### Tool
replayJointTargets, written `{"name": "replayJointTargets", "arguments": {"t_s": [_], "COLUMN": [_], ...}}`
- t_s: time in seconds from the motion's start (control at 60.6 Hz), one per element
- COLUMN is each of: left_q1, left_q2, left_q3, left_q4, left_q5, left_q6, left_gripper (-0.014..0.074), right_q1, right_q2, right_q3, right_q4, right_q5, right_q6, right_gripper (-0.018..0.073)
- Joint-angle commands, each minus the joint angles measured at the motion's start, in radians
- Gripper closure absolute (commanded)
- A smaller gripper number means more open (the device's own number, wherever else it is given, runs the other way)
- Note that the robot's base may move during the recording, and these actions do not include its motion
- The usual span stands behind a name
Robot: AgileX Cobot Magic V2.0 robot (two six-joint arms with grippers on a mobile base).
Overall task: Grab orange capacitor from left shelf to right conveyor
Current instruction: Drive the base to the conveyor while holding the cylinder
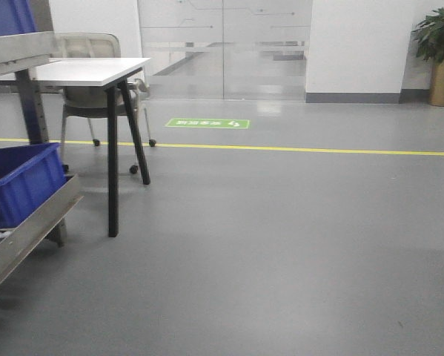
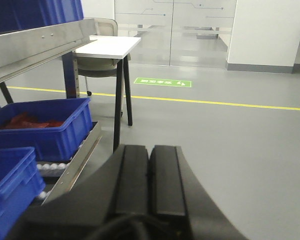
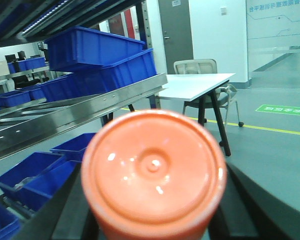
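The orange capacitor (image 3: 154, 170) fills the right wrist view, its round flat end facing the camera. My right gripper (image 3: 155, 225) is shut on it, with dark fingers (image 3: 69, 210) showing on both sides of the cylinder. My left gripper (image 2: 150, 150) is shut with nothing between its black pads (image 2: 133, 175), hanging above the grey floor. The left shelf (image 3: 89, 115) shows as a shiny steel rail behind and left of the capacitor. It also appears as the steel shelf (image 2: 39, 45) at the left of the left wrist view. The right conveyor is out of view.
Several blue bins (image 3: 99, 55) stand on the shelving, and one blue bin (image 2: 44, 125) holds red parts. A white table (image 1: 88, 71) with black legs and a chair (image 1: 95, 44) stand beside the rack. A yellow floor line (image 1: 296, 150) and a potted plant (image 1: 442, 52) lie beyond.
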Motion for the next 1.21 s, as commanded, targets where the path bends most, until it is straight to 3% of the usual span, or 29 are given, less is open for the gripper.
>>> {"name": "replayJointTargets", "arguments": {"t_s": [0.0, 1.189], "left_q1": [0.0, 0.0], "left_q2": [-0.008, -0.008], "left_q3": [0.022, 0.022], "left_q4": [-0.001, -0.001], "left_q5": [-0.088, -0.088], "left_q6": [0.0, 0.0], "left_gripper": [0.0722, 0.0722], "right_q1": [-0.002, -0.002], "right_q2": [0.013, 0.013], "right_q3": [-0.027, -0.027], "right_q4": [-0.012, -0.012], "right_q5": [-0.093, -0.093], "right_q6": [-0.013, -0.013], "right_gripper": [0.0511, 0.0511]}}
